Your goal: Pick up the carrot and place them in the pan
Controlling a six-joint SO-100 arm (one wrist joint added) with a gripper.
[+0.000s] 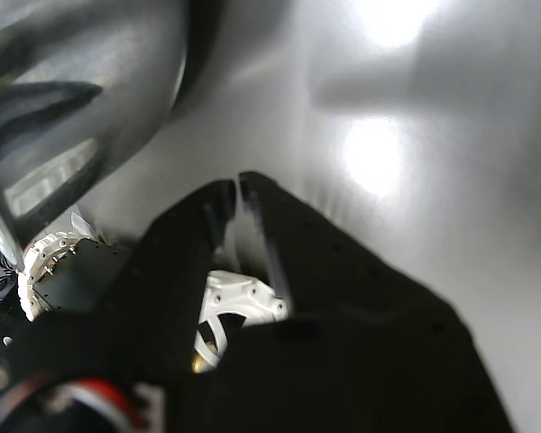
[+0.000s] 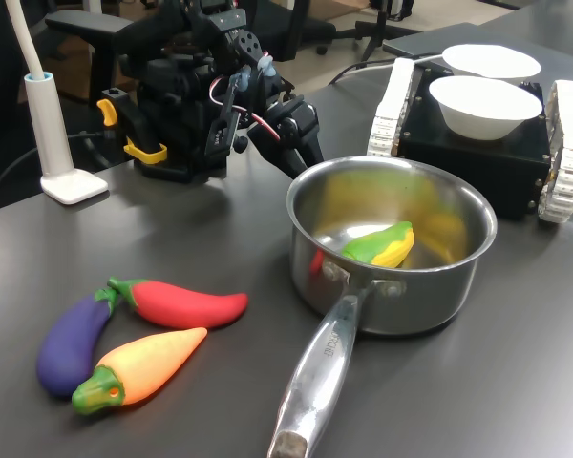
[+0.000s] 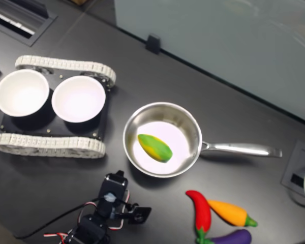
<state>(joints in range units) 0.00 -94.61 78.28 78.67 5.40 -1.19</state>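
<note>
Dark grey tabletop (image 2: 172,219) (glossy under glare) bears the pan (image 2: 458,277); the claw (image 1: 237,191) is nearly closed, empty.

I see a dark grey tabletop (image 3: 274,96) under bright overhead glare; a pale frosted panel (image 3: 218,35) runs along its far edge in the second exterior view; office chairs (image 2: 310,24) stand behind.
</note>
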